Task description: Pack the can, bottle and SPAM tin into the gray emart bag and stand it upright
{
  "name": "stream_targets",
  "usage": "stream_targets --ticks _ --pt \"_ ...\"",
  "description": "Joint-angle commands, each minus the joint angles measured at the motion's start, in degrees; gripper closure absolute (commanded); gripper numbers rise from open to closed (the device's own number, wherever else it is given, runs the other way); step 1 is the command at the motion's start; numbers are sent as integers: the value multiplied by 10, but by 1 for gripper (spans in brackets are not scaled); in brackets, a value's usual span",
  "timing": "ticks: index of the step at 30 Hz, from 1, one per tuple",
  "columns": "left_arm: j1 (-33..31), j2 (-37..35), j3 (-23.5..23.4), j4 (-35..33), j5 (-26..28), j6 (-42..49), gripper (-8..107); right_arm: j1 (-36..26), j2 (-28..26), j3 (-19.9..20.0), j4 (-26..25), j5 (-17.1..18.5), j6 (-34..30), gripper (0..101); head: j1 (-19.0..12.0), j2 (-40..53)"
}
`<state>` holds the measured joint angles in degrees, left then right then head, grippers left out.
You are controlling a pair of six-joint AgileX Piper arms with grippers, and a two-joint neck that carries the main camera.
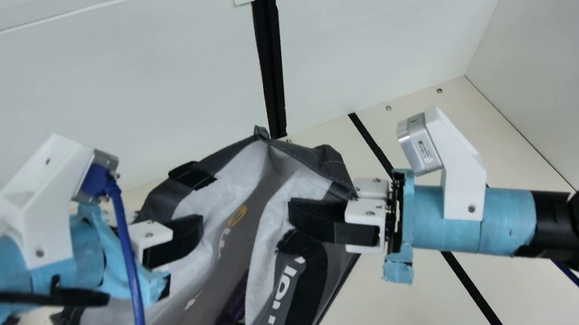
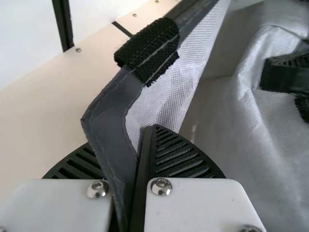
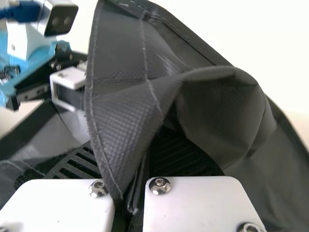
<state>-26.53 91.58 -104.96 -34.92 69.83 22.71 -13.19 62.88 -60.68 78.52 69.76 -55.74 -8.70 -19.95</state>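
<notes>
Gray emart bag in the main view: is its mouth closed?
No, the gray emart bag gapes open, with its pale lining exposed inside.

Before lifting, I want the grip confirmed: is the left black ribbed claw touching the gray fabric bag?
Touching. The left wrist view shows the left claw pinching the gray bag at its rim.

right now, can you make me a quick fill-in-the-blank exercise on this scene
1. The left gripper and right gripper hold the same ____.
2. The mouth of the bag is ____, not closed.
3. The item inside the bag is dark ____.
4. The cable by the left gripper is ____.

Missing words: bag; open; purple; blue.
</notes>
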Motion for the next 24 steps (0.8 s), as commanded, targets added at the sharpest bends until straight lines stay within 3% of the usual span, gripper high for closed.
stream_targets --ticks 1,11,24 --pt "3 21 -16 -2 1 11 107 -2 17 -8 -2 1 -37 101 -13 0" --pt "22 104 -93 -2 1 53 107 -13 95 -54 0 1 -150 101 -13 0" --pt "44 194 -178 15 1 85 107 -17 190 -116 21 1 -223 101 -13 0"
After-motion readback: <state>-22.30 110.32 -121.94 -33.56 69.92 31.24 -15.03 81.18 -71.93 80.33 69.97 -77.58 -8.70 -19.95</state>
